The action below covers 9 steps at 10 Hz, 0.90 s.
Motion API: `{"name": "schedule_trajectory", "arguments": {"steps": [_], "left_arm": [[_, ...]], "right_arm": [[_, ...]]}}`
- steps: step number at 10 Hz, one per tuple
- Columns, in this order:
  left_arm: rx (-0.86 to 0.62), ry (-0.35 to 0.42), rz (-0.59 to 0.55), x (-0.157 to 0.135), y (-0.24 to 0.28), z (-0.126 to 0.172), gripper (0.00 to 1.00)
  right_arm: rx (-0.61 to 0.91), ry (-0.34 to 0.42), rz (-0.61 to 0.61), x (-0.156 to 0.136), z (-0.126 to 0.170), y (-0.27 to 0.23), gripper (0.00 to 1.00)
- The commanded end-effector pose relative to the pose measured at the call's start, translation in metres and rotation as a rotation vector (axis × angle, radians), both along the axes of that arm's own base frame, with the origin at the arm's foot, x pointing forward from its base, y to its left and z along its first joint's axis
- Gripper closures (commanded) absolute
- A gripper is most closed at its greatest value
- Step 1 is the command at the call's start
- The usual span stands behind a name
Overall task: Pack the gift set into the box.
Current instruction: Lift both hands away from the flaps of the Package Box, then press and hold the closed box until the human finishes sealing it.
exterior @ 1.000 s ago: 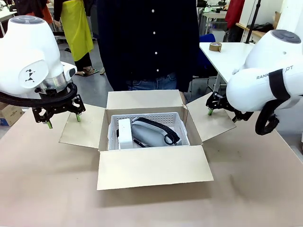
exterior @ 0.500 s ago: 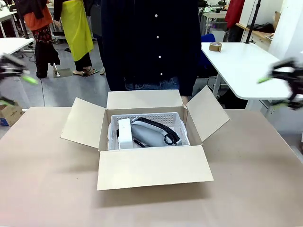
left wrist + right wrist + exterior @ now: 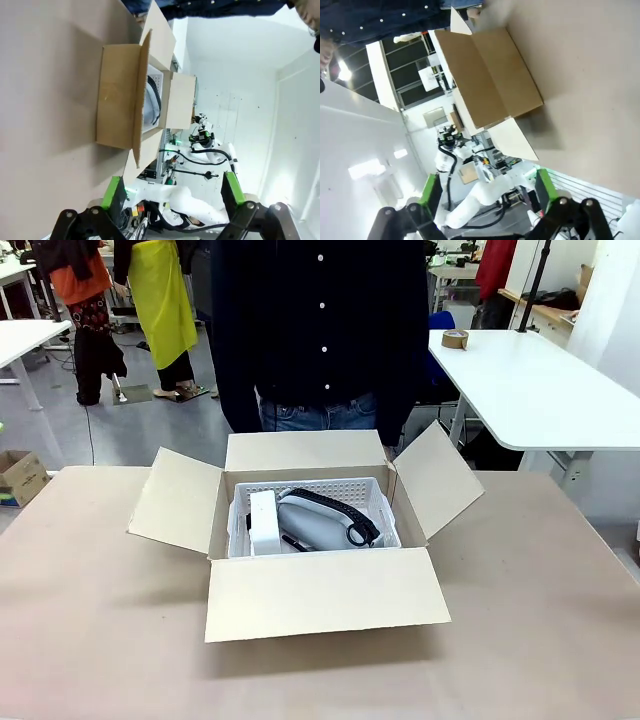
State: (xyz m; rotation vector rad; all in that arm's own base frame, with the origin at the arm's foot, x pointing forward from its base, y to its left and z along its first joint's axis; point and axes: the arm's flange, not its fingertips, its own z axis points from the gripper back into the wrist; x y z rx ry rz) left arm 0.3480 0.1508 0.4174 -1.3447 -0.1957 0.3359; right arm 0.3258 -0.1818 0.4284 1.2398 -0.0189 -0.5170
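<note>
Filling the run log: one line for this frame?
gift set: inside box | flaps: open | left gripper: open | right gripper: open

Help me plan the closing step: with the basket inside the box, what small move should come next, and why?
Probably bring the open left gripper toward the left side flap to fold it in. The basket sits inside the box, all four flaps stand open, and the right gripper, also open, is clear of it.

Left hand (image 3: 172, 181), right hand (image 3: 486, 178): black, green-padded
</note>
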Motion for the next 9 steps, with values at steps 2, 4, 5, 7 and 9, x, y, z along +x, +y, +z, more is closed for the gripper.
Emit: {"name": "schedule_trajectory", "arguments": {"steps": [2,4,5,7,9], "left_arm": [[0.108,-0.081,-0.005,-0.0185,-0.001,0.0488,0.0],[0.108,-0.081,-0.005,-0.0185,-0.001,0.0488,0.0],[0.108,-0.081,-0.005,-0.0185,-0.001,0.0488,0.0],[0.108,-0.081,-0.005,-0.0185,-0.001,0.0488,0.0],[0.108,-0.081,-0.005,-0.0185,-0.001,0.0488,0.0]], "right_arm": [[-0.06,-0.069,0.01,-0.0001,0.0319,0.0164,0.0],[-0.06,-0.069,0.01,-0.0001,0.0319,0.0164,0.0],[-0.06,-0.069,0.01,-0.0001,0.0319,0.0164,0.0],[-0.06,-0.069,0.01,-0.0001,0.0319,0.0164,0.0],[-0.06,-0.069,0.01,-0.0001,0.0319,0.0164,0.0]]}}
